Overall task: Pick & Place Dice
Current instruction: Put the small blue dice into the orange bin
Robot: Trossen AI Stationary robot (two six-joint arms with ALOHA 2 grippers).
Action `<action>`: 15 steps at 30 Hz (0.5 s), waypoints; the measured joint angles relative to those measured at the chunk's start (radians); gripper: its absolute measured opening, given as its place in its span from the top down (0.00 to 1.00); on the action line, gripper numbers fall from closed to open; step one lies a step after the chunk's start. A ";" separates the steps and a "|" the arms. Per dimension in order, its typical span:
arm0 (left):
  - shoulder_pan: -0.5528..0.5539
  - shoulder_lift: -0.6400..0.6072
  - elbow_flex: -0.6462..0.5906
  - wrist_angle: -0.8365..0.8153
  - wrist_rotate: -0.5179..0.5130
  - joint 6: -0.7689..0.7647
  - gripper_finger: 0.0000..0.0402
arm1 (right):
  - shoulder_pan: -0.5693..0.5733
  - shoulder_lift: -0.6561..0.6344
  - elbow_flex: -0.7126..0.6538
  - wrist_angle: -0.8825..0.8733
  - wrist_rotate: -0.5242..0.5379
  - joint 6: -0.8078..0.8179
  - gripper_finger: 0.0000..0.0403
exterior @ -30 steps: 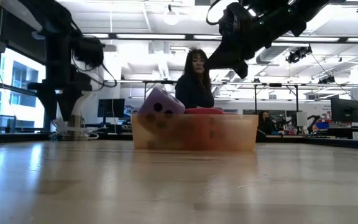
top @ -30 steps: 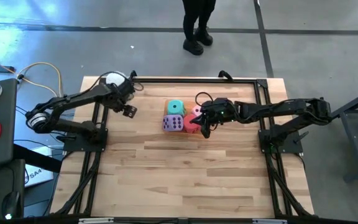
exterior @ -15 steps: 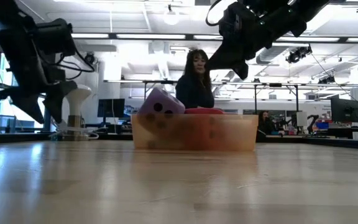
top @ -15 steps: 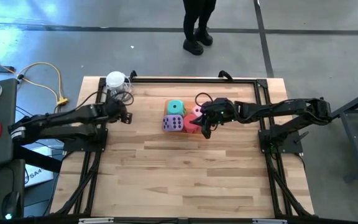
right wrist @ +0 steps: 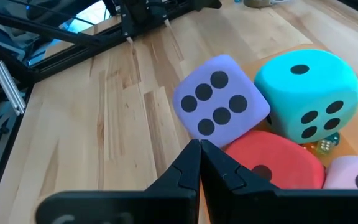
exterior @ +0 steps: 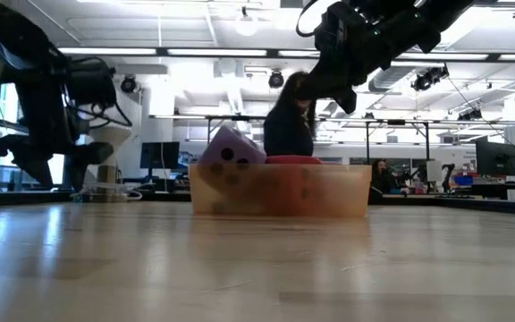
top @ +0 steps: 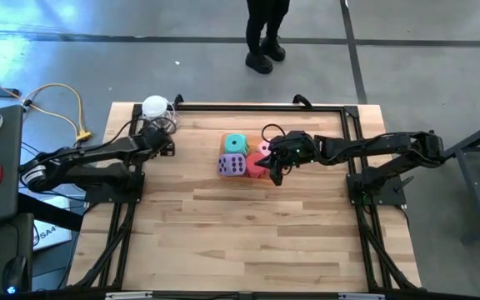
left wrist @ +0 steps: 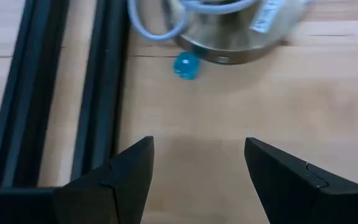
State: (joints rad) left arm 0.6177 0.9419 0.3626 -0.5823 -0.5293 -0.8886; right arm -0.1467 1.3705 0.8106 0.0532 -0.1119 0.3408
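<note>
Four big dice sat piled in the orange tray (exterior: 280,190): purple die (right wrist: 220,102), teal die (right wrist: 307,102), red die (right wrist: 275,160), pink die (right wrist: 353,173). The right gripper (top: 275,171) hung over the tray's edge, fingers pressed together, holding nothing. The left gripper (left wrist: 196,168), spread and empty, hovered near the white-topped cup (top: 154,107) by the table's (top: 248,242) black rail (left wrist: 95,81), with bare wood in front of the tray.

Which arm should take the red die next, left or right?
Right. The right gripper hangs, shut, just above the red die in the orange tray. The left gripper, open, sits far off by the table's back-left corner.
</note>
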 joint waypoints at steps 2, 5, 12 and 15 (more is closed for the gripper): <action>0.031 0.042 0.000 0.024 0.000 -0.001 0.40 | 0.000 0.000 0.000 -0.004 -0.002 0.001 1.00; 0.072 0.104 0.000 0.075 0.000 -0.002 0.40 | 0.000 0.000 0.000 -0.009 -0.002 0.002 1.00; 0.117 0.221 0.001 0.213 -0.001 0.022 0.40 | 0.000 0.000 0.000 -0.013 0.004 0.002 1.00; 0.131 0.241 0.001 0.252 -0.006 0.027 0.40 | -0.002 0.000 0.000 -0.015 0.009 0.002 1.00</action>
State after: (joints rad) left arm 0.7482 1.1825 0.3637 -0.3304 -0.5356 -0.8617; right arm -0.1484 1.3705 0.8108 0.0382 -0.1031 0.3428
